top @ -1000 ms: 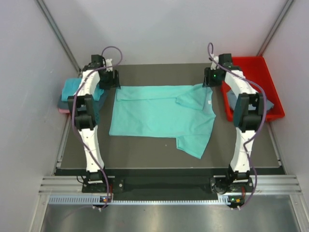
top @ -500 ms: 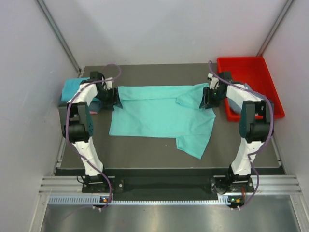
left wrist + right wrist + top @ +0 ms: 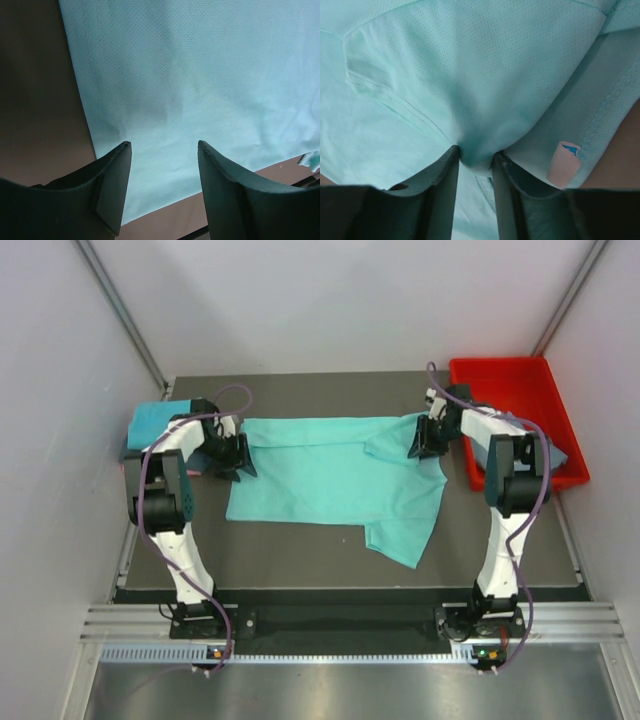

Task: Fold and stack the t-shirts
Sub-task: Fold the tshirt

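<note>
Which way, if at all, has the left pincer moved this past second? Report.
Yes. The left pincer has come down the view, away from the table's far edge, to the t-shirt's left edge.

Red tray [image 3: 500, 364] blocks the right side, stacked shirts [image 3: 150, 421] the left.

A turquoise t-shirt [image 3: 330, 475] lies spread flat across the dark table [image 3: 300, 560], collar to the right. Its far sleeve is folded in over the chest and its near sleeve juts towards the front edge. A folded teal t-shirt [image 3: 150, 420] sits at the table's left edge. A slate grey-blue t-shirt [image 3: 558, 454] rests in the red tray [image 3: 520, 375].
</note>
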